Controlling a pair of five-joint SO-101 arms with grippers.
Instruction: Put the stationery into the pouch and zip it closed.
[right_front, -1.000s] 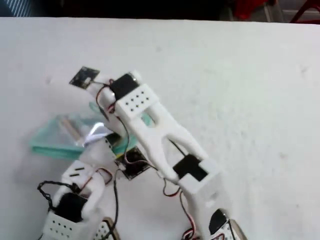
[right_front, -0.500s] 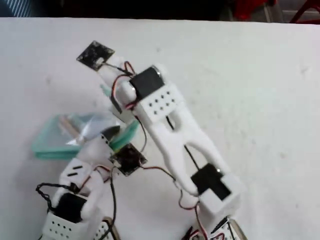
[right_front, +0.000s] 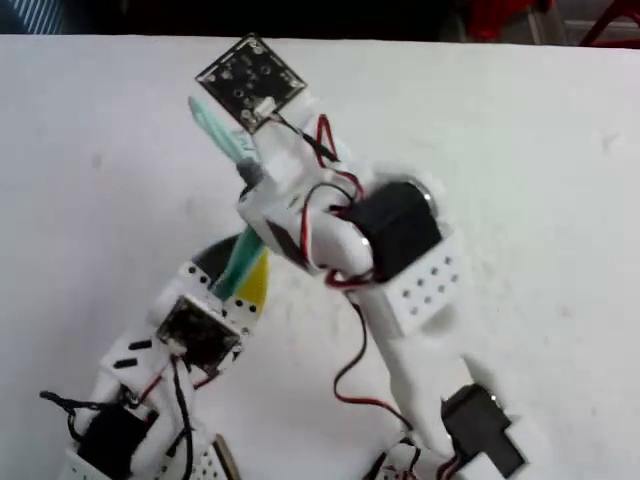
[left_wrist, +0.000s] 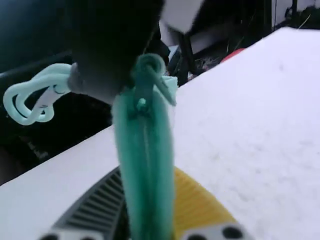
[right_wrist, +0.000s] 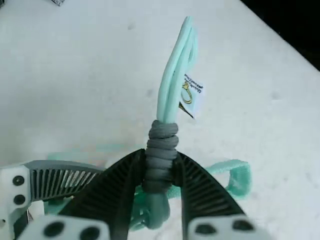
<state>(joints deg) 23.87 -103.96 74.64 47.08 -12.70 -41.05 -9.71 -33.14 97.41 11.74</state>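
Note:
The teal pouch (right_front: 238, 262) stands edge-up off the table, and my left gripper (right_front: 236, 284) is shut on its lower part. In the left wrist view the pouch (left_wrist: 145, 135) runs up between the grey and yellow fingers of that gripper (left_wrist: 146, 174), zipper facing the camera. My right gripper (right_wrist: 160, 161), black-fingered, is shut on the grey wrapped knot (right_wrist: 161, 145) of the zipper pull cord. The mint cord loop (right_wrist: 175, 75) with a small tag (right_wrist: 193, 96) sticks out past it. From above, the right gripper (right_front: 252, 178) is raised over the pouch's upper end, with the cord (right_front: 214, 124) beyond it.
A white table (right_front: 520, 150) stretches wide and bare to the right and at the back. The right arm's elbow (right_front: 400, 250) hangs over the table's middle. The left arm's base (right_front: 120, 430) sits at the front left. A dark edge (right_front: 300, 18) borders the table's far side.
The pouch lay flat at the left a second ago. The right arm has risen and swung toward the back, and the pouch now stands edge-up between both grippers.

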